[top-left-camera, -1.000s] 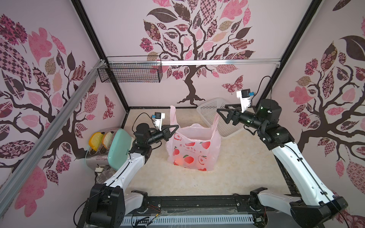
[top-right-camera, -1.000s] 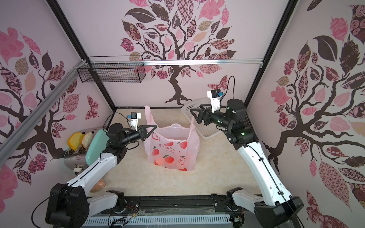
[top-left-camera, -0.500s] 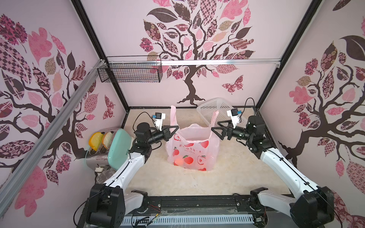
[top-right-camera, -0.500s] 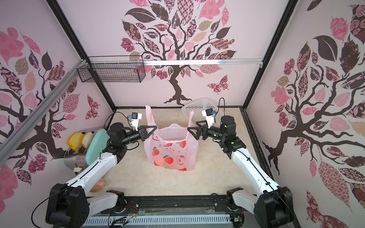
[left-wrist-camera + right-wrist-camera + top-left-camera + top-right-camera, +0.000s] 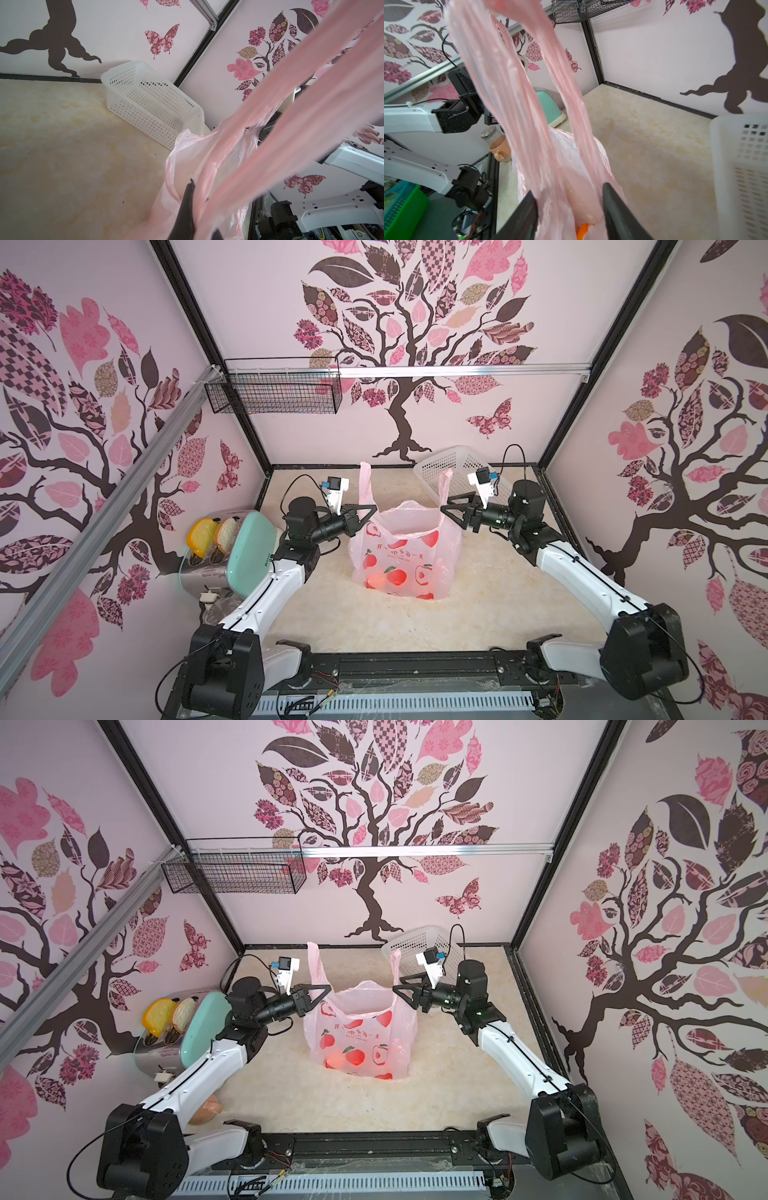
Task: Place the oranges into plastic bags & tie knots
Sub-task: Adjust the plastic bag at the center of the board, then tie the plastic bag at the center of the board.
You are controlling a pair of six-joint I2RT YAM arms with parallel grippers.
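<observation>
Item 1. Left gripper point(image 5: 371, 511): we record its fingers point(image 5: 187, 199) pressed together, pinching the pink film at the foot of the left handle loop point(image 5: 365, 485).

Item 2. Right gripper point(image 5: 443, 506): we note its fingers point(image 5: 527, 212) standing partly apart, with the foot of the right handle loop point(image 5: 444, 487) running between them.

Item 3. Plastic bag point(image 5: 407, 556): translucent pink with printed red fruits. It stands at mid-table between the two grippers, mouth open. We list both loops as upright, apart and untied.

Item 4. Oranges point(image 5: 376, 580): we see an orange glow low in the bag's near left corner, and a bright sliver in the right wrist view. How many lie there we cannot count through the film.

Item 5. White perforated basket point(image 5: 457, 464): at the far right of the table point(image 5: 498, 605), just behind the right gripper.

Item 6. Toaster point(image 5: 199, 568): at the left wall, two slices standing in its slots and its own side mint-green.
</observation>
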